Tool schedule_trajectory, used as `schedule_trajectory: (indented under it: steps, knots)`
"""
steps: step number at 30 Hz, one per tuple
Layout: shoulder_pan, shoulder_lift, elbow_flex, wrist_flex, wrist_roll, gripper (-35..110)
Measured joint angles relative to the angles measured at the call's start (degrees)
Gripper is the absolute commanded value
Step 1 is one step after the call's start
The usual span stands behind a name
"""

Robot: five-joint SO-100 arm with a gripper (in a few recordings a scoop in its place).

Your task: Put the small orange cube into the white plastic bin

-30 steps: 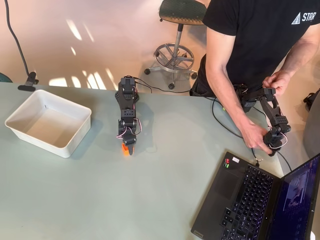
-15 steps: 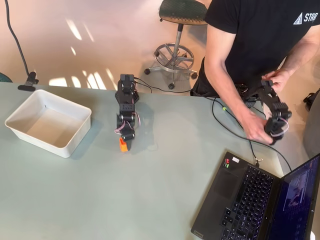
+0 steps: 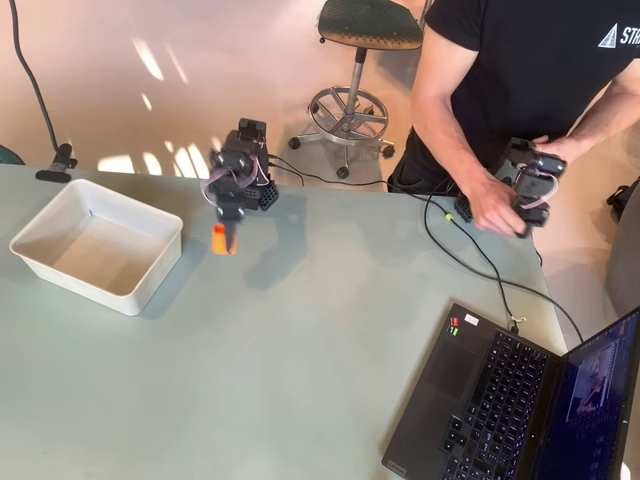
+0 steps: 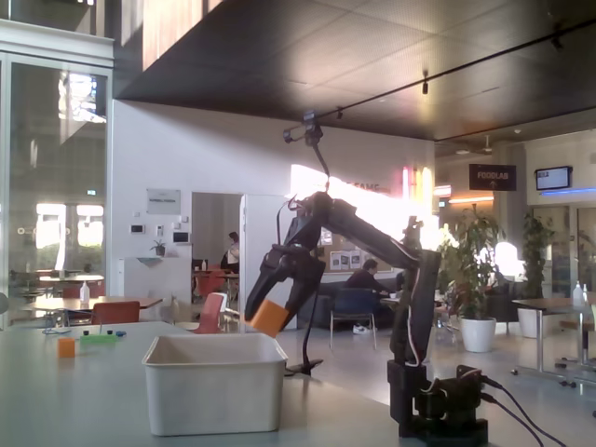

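Note:
My black gripper (image 3: 224, 240) is lifted off the table and shut on the small orange cube (image 3: 219, 240). In the overhead view it hangs just right of the white plastic bin (image 3: 60, 210), a small gap of table between them. From the side, in the fixed view, the cube (image 4: 269, 318) is held in the gripper (image 4: 273, 317) in the air, above the level of the bin's (image 4: 214, 399) rim and near its right end. The bin holds nothing that I can see.
An open laptop (image 3: 510, 400) lies at the table's front right, with black cables (image 3: 470, 265) running to it. A person stands behind the table's back right edge. A stool (image 3: 355, 60) stands on the floor beyond the table. Small coloured blocks (image 4: 79, 345) lie far left.
The arm has lifted the cube off the table and swung it left and back towards the bin. One second ago the gripper was down at the table around the cube.

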Motion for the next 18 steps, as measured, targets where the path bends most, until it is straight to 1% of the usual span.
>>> schedule_trajectory:
  steps: [3, 6, 9, 14, 18]
  knots:
    - [10.37, 0.35, -0.44, -0.09, -4.13, 14]
    - [16.08, 0.26, -2.55, -0.62, -8.35, 14]
    - [21.36, -1.93, -5.45, -4.13, -9.58, 14]
    - [24.08, -12.57, -8.88, -10.37, -10.2, 15]
    - [24.26, -20.39, -11.51, -11.87, -9.84, 17]
